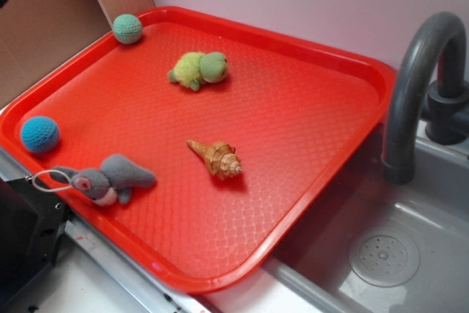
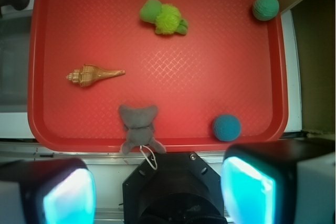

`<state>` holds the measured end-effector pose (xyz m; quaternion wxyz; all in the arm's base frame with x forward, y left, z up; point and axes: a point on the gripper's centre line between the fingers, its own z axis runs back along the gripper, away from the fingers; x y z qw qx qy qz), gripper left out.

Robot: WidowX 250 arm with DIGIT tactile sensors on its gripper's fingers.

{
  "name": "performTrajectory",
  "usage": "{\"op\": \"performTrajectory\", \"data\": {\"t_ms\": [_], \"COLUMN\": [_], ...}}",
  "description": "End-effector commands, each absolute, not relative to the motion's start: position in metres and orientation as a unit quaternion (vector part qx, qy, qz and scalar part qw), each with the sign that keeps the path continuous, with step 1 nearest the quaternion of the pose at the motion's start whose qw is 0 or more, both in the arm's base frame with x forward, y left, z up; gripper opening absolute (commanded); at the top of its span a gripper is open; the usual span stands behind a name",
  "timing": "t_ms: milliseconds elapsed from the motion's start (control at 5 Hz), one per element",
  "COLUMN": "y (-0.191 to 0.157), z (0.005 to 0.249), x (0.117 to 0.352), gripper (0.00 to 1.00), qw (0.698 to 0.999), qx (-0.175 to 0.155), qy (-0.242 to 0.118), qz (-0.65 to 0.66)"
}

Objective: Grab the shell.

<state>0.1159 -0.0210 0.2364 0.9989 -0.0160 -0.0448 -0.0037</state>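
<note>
The shell (image 1: 217, 158) (image 2: 93, 74) is a small tan-brown ridged spiral cone lying on its side near the middle of the red tray (image 1: 322, 130) (image 2: 231, 35). In the wrist view its pointed tip faces right. My gripper (image 2: 157, 192) shows only in the wrist view, high above the tray's near edge and over the black robot base (image 2: 173, 184). Its two cyan-padded fingers (image 2: 247, 190) stand wide apart with nothing between them. The shell lies far from the fingers, up and to the left in the wrist view.
On the tray also lie a yellow-green plush turtle (image 1: 199, 69) (image 2: 165, 18), a grey plush bunny (image 1: 106, 179) (image 2: 139, 127) with a white loop, a blue ball (image 1: 39, 134) (image 2: 227, 127) and a green ball (image 1: 127, 28) (image 2: 265, 7). A grey faucet (image 1: 418, 86) and sink (image 1: 381, 254) stand at the right.
</note>
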Motion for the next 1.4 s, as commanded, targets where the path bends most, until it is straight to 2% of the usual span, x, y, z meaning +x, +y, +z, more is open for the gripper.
{"op": "performTrajectory", "data": {"t_ms": [0,200,400,600,800,1000,1200], "y": [-0.021,-0.018,-0.02,-0.036,-0.05,-0.07,-0.081], "z": [0.236,0.222,0.205,0.193,0.176,0.154,0.146], "x": [0.116,0.137,0.154,0.166,0.181,0.195,0.2], "gripper": [1.0,1.0,1.0,1.0,1.0,1.0,1.0], "qw": [0.999,0.988,0.961,0.916,0.861,0.796,0.72], "qx": [-0.016,0.032,0.056,0.065,0.041,0.015,-0.029], "qy": [-0.045,-0.084,-0.102,-0.142,-0.173,-0.171,-0.17], "qz": [-0.004,-0.129,-0.252,-0.369,-0.477,-0.58,-0.672]}}
